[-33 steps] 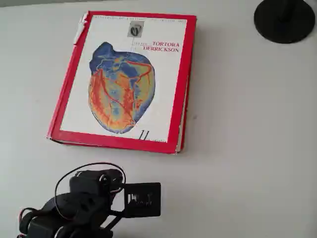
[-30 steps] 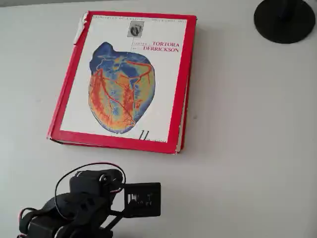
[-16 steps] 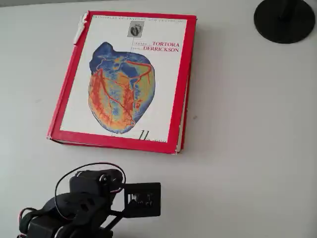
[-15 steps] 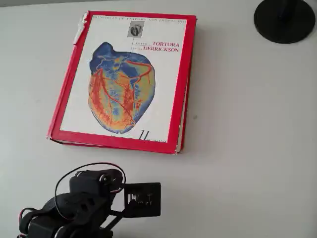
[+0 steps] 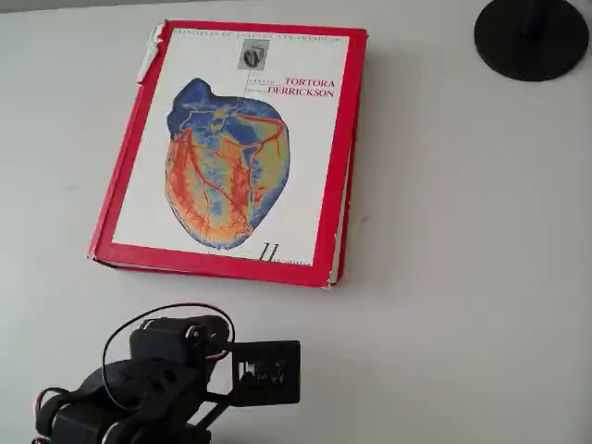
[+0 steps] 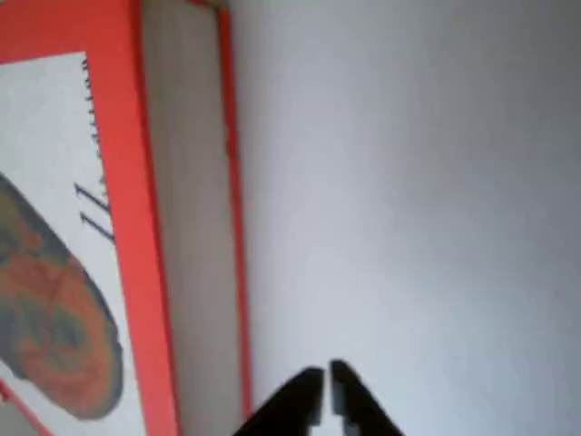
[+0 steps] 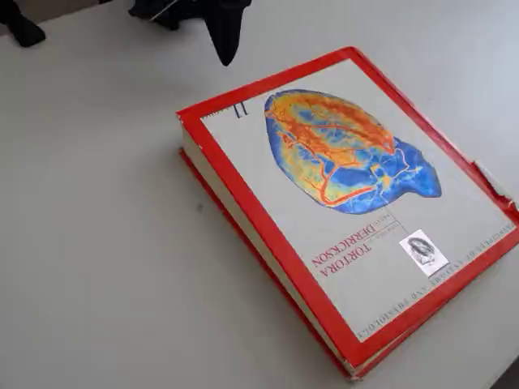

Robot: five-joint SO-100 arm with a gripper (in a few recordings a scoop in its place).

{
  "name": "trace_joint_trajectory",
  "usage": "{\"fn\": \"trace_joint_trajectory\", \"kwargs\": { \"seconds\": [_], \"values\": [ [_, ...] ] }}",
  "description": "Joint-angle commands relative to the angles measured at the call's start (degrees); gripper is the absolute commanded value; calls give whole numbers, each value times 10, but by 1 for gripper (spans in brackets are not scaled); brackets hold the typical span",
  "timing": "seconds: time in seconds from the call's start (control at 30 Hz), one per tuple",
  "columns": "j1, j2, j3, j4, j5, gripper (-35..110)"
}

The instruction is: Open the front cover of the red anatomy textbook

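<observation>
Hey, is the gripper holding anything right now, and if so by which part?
Nothing is held. The gripper hangs over bare table with its fingertips nearly together and nothing between them, apart from the red anatomy textbook, whose front cover lies closed.

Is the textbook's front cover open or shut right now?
Shut. The front cover lies flat on the page block, heart picture facing up.

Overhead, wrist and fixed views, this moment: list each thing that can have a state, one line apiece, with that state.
red anatomy textbook: closed, lying flat on the table.
front cover: down on the page block, heart picture facing up, not lifted.
gripper: fingertips together, holding nothing, over bare table beside the book's page edge, apart from it.
black round base: standing on the table, apart from the book.
</observation>
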Motion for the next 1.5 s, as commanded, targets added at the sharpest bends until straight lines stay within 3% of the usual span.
{"fn": "trace_joint_trajectory", "kwargs": {
  "seconds": [0.0, 1.33, 1.47],
  "values": [
    [7, 4, -3, -11, 3, 0],
    [-19, 4, -3, -11, -25, 0],
    [-7, 4, 18, -91, -25, 0]
  ]
}}
